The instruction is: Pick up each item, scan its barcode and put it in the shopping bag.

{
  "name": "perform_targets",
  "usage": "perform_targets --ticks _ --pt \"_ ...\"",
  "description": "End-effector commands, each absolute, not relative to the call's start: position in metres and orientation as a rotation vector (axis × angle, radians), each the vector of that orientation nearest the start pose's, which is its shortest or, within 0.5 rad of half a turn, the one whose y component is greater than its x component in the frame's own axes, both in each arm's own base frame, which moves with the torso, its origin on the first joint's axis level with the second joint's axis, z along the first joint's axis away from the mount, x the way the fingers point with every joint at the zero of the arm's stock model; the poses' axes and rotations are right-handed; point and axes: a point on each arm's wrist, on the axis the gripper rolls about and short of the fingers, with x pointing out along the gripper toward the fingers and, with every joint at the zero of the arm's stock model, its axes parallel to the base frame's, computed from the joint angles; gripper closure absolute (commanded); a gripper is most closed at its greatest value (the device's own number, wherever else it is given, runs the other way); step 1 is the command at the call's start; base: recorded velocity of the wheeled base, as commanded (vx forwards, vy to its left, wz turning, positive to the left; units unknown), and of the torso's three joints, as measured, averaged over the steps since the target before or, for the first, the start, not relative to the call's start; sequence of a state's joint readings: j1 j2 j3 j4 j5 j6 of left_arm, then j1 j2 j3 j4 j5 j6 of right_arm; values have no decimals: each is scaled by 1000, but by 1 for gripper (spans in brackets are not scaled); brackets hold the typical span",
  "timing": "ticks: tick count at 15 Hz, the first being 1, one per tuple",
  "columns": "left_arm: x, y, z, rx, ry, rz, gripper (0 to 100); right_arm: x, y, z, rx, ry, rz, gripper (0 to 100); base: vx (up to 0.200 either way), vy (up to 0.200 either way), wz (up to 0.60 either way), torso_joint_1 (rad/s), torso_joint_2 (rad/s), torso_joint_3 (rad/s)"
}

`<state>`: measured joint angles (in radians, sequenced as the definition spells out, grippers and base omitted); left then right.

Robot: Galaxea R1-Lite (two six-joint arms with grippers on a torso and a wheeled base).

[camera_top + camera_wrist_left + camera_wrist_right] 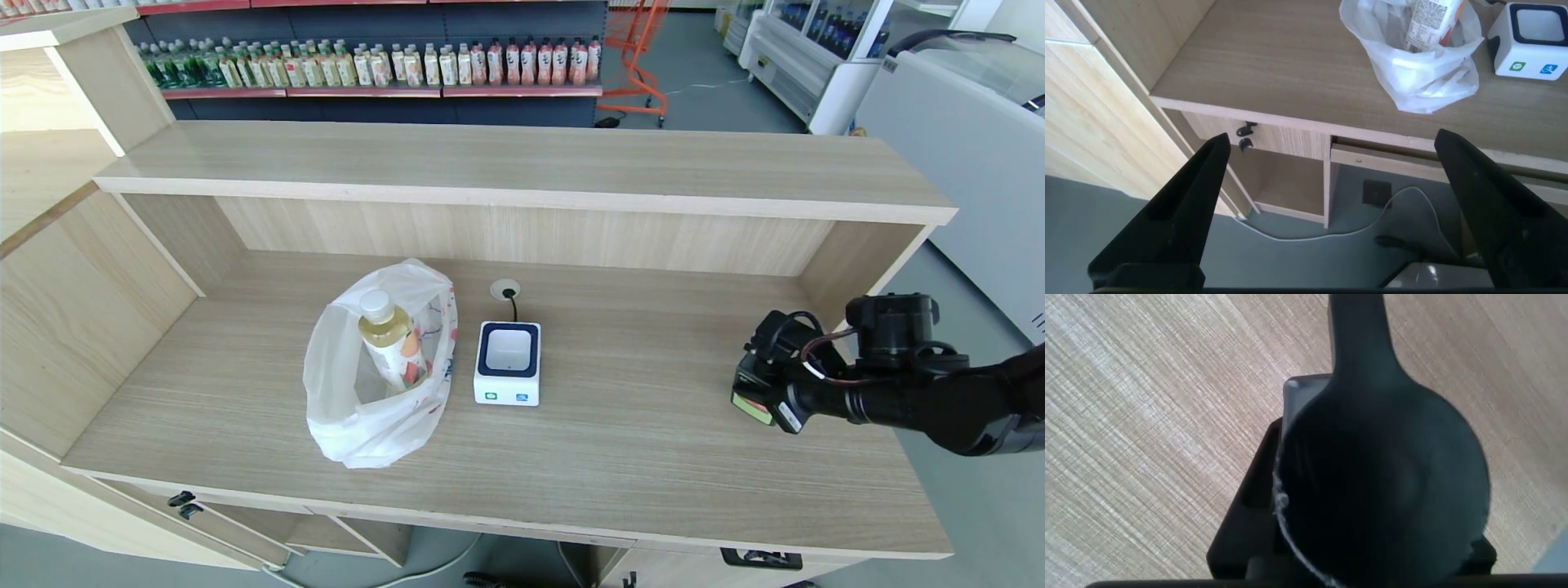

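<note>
The left gripper point(1333, 151) hangs out beyond the front edge of the wooden counter point(653, 457), near its left end and above the grey floor; its two dark fingers point(1167, 229) are spread wide and nothing lies between them. Left of the middle of the counter stands the white plastic shopping bag point(359, 408), its mouth open upward. Inside it a bottle point(390, 339) of pale yellow drink with a white cap leans slightly, its top clear of the bag's rim. Just to the right of the bag, close but apart, sits the scanner point(507, 362), a small white box with a dark-framed window facing up. A black cable point(513, 309) runs from its back to a round grommet point(504, 288) in the counter. Well to the right, over the counter's right end, the right gripper point(755, 398) is held above the wood on its black arm. It is partly closed and has hold of something, though in the right wrist view a dark rounded shape point(1388, 474) hides it, with only wood grain around. Behind the counter, a shelf point(384, 91) carries rows of drinks point(367, 65); further right stand an orange rack point(645, 49) and chest freezers point(963, 122).
</note>
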<state>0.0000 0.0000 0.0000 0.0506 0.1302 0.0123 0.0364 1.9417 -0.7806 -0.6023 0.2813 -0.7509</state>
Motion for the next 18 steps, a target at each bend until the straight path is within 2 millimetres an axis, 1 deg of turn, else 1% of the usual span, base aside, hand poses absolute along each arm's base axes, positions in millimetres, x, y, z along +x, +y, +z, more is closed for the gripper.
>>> perform_targets --ticks 1,2,3,4,5,6,7,8,9,10,11,12,13,14,16,17,18 --pt "-23 3 70 16 51 130 0 299 15 118 -669 347 473 100 0 0 0 0 0 0" --pt "-23 3 70 16 51 130 0 269 9 129 -681 279 432 100 0 0 0 0 0 0" --pt "-23 3 70 16 51 130 0 254 8 138 -708 212 409 100 0 0 0 0 0 0" --pt "-23 3 70 16 51 130 0 244 8 147 -783 143 394 100 0 0 0 0 0 0" --pt "-23 3 70 16 51 130 0 240 8 153 -898 70 411 100 0 0 0 0 0 0" --pt "-23 3 70 16 51 130 0 239 10 155 -995 -26 478 100 0 0 0 0 0 0" --pt "-23 3 70 16 53 130 0 238 12 152 -1046 -85 552 100 0 0 0 0 0 0" --pt "-23 3 70 16 51 130 0 236 16 149 -1214 -270 723 100 0 0 0 0 0 0" --pt "-23 3 70 16 53 132 0 237 19 148 -1360 -410 785 100 0 0 0 0 0 0" --pt "-23 3 70 16 51 130 0 240 20 152 -1517 -557 790 100 0 0 0 0 0 0" --pt "-23 3 70 16 53 130 0 239 23 157 -1663 -714 783 100 0 0 0 0 0 0" --pt "-23 3 70 16 51 130 0 235 33 156 -1772 -873 794 100 0 0 0 0 0 0" --pt "-23 3 70 16 51 130 0 229 46 151 -1838 -1019 823 100 0 0 0 0 0 0" --pt "-23 3 70 16 51 130 0 225 58 147 -1846 -1139 868 100 0 0 0 0 0 0" --pt "-23 3 70 16 53 130 0 218 80 144 -1830 -1306 925 100 0 0 0 0 0 0" --pt "-23 3 70 16 51 130 0 217 93 143 -1822 -1408 938 100 0 0 0 0 0 0" --pt "-23 3 70 16 51 130 0 215 101 142 -1825 -1481 936 100 0 0 0 0 0 0"
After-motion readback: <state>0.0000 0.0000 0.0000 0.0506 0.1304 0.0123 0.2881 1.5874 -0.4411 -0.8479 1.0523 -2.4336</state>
